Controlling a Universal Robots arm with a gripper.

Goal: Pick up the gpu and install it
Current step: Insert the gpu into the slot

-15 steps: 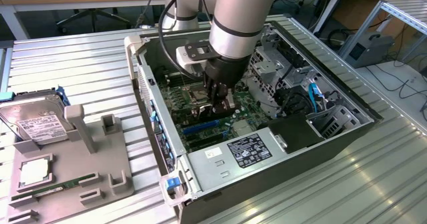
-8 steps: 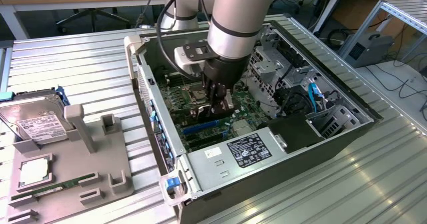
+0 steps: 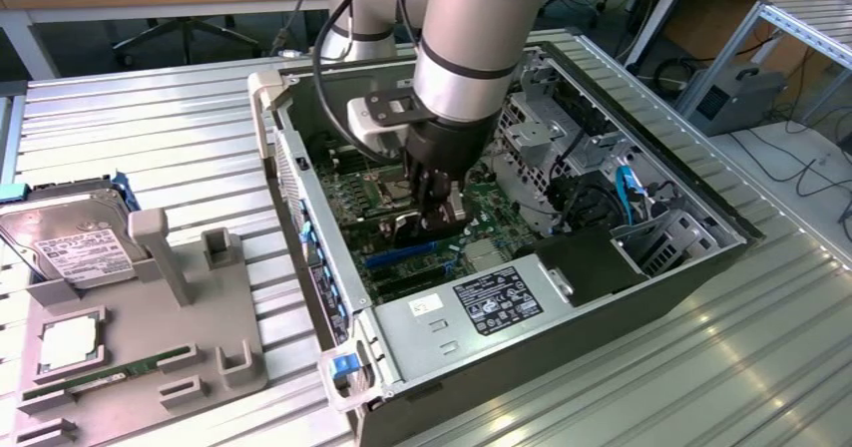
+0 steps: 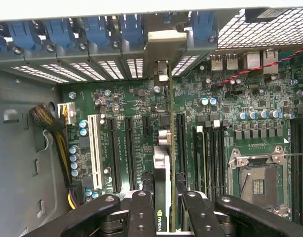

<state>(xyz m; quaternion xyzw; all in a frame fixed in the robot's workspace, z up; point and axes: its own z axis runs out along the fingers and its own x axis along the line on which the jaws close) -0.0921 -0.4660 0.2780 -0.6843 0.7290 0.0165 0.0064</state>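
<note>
Tool [image 3: 433, 229] on my arm is down inside the open dark grey metal computer case [image 3: 639, 267], jaws mostly closed and clamped on the thin black gpu [image 3: 406, 232] with the silver metal bracket at one end. From the wrist view the black fingers [image 4: 141, 210] pinch the gpu [image 4: 162, 168] from both sides, and the card stands on edge over the green motherboard [image 4: 141, 98]. It runs between the long black expansion slots [image 4: 129, 148], with its bracket end up at the case's back wall by the row of blue plastic clips [image 4: 97, 29]. Can't tell if its edge is actually sitting in a slot or just above it. Bare metal CPU socket [image 4: 257, 177] is off to one side of the card. Over on the exterior view's left, a silver boxy hard drive [image 3: 67, 237] and a narrow green memory stick [image 3: 114, 375] sit in the grey plastic holder [image 3: 147, 337] on the ribbed metal desk [image 3: 160, 118], well apart from my tool
</note>
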